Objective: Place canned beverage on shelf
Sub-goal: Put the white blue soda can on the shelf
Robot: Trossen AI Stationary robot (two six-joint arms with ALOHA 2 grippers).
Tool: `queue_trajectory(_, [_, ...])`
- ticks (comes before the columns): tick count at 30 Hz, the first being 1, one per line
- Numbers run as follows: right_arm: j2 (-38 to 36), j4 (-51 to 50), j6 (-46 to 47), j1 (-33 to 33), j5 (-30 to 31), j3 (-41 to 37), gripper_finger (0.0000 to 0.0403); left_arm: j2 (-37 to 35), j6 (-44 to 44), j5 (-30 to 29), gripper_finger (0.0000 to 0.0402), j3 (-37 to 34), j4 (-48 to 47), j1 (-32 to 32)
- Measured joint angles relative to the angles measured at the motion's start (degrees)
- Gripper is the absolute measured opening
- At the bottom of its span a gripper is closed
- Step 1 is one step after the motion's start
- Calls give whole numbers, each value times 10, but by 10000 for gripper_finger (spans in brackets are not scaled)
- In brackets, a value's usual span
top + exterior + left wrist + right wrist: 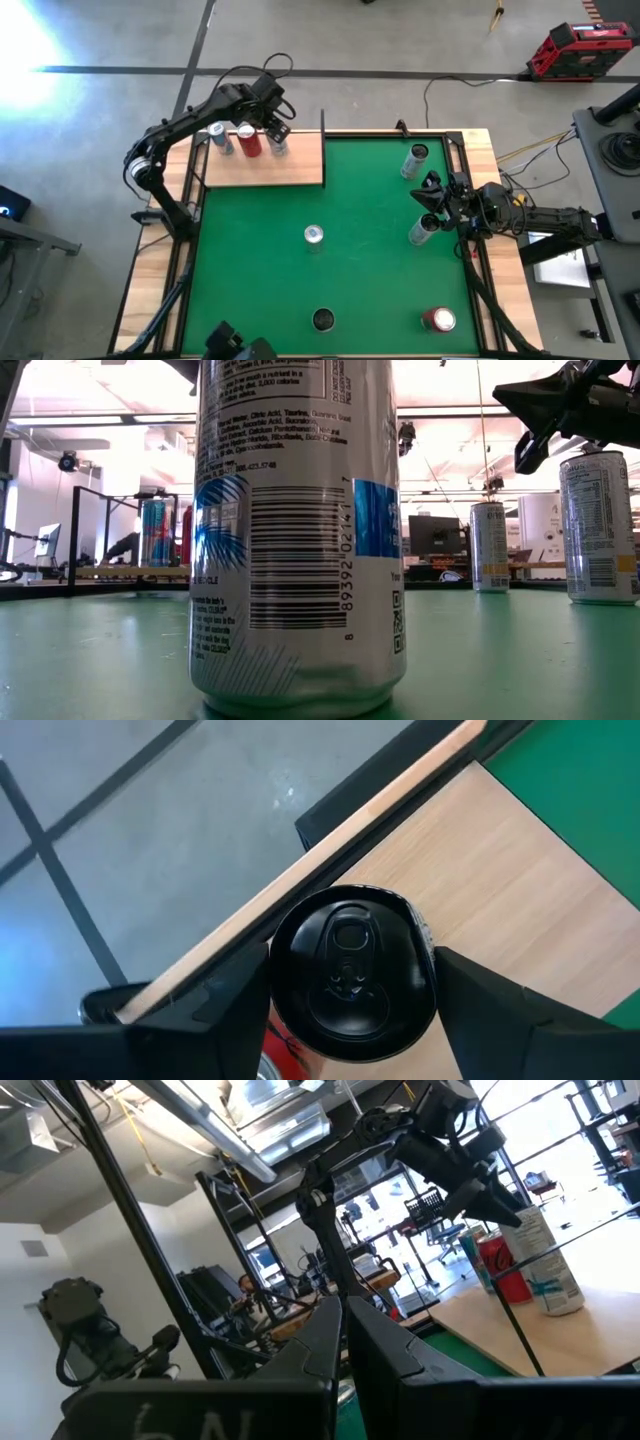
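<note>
Black-topped can (352, 970) hides shelf (520, 910) below, between spread left fingers (500, 1010); right fingers (340, 1340) pressed together.

Grey concrete floor (330, 40) runs past the table, crossed by dark lines (300, 72). A red toolbox (582, 48) sits near a yellow cable (525, 150). Beyond, bright windows (560, 1140), ceiling ductwork (270, 1115), and a monitor (433, 536).

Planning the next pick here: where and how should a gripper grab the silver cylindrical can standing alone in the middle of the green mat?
Grip the silver can by its round side wall, about mid-height, descending from straight above with a finger on each side. It stands upright, lid up, with bare green mat all around it, so nothing blocks either finger.
</note>
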Motion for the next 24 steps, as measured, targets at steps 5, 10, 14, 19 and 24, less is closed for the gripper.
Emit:
queue_trajectory(5, [0, 0, 0, 0, 0, 0, 13, 0, -48, -21, 240, 1, -10, -8])
queue_trajectory(10, [0, 0, 0, 0, 0, 0, 13, -4, -58, -25, 243, 0, -16, -12])
queue_trajectory(14, [0, 0, 0, 0, 0, 0, 13, -1, -79, -35, 244, 27, -61, -18])
queue_trajectory(19, [0, 0, 0, 0, 0, 0, 13, 23, -92, -52, 242, 95, -109, -26])
queue_trajectory(24, [0, 0, 0, 0, 0, 0, 13, 64, -133, -65, 242, 152, -160, -31])
